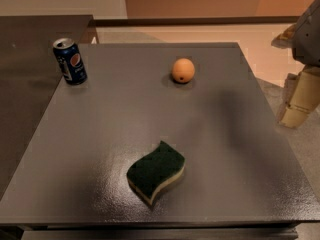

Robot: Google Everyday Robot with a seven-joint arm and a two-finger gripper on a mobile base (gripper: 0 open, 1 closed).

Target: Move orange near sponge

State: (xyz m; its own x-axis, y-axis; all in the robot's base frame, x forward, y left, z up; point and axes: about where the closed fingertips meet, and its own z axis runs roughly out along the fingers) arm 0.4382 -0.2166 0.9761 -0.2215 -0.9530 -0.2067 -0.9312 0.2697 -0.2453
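The tool [296, 104] hung beyond the right edge of the worktop [100, 134], well apart from every item. It stood open; it carried neither task item. The orange [183, 70] sat far centre, the sponge [156, 172] near the front. Recommendation: descend from above, grip the orange across its widest part, as it would likely roll

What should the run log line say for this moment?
claw: beside table, right edge | orange: far side, untouched | sponge: near side, apart from orange
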